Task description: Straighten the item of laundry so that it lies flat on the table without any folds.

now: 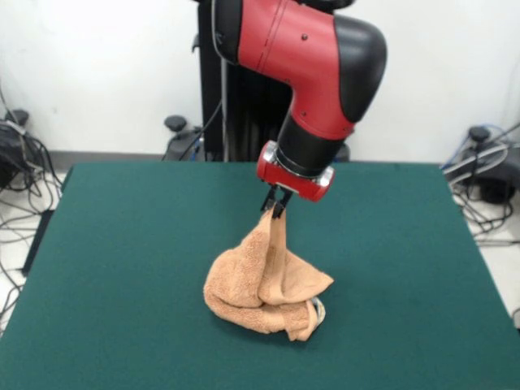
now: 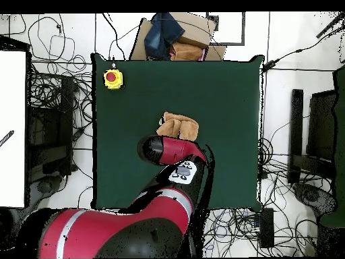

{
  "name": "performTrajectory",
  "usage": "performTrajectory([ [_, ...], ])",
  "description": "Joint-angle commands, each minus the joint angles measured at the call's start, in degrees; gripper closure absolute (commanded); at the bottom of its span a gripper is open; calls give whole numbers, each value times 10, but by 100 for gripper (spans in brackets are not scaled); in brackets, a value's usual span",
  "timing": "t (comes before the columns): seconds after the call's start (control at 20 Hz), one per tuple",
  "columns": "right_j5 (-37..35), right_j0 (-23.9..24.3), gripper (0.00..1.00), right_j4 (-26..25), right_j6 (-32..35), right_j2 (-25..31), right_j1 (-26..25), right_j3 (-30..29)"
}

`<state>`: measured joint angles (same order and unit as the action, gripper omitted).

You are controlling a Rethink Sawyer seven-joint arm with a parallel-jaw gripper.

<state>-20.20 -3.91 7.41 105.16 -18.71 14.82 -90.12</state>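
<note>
Front view shows the red and black arm [image 1: 313, 73] reaching down over the middle of the green table [image 1: 122, 268], its gripper [image 1: 276, 208] pinched on one corner of the peach-orange terry towel [image 1: 264, 284]. The dark fingers are drawn narrow, with the cloth clamped between them. That corner is lifted into a thin peak rising to the fingertips, while the rest of the towel lies crumpled on the felt below, heaped in thick rolled folds. A fold juts out to the right as a pointed flap, and a bit of white tag [image 1: 318, 307] shows at the lower right edge of the heap. The towel sits near the table's centre, slightly toward the near side, well apart from every edge.

From the overhead view, the towel [image 2: 178, 125] shows as a small bunched lump near the table's [image 2: 229, 94] middle, partly covered by the arm [image 2: 168, 150]. A yellow box with a red button [image 2: 112, 79] rests at one table corner, well apart from the towel.
</note>
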Motion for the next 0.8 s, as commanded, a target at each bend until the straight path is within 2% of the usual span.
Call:
performTrajectory([
  [0.05,-58,8,100,11,73,53,-5,25],
  [0.8,-59,11,100,6,64,59,7,14],
])
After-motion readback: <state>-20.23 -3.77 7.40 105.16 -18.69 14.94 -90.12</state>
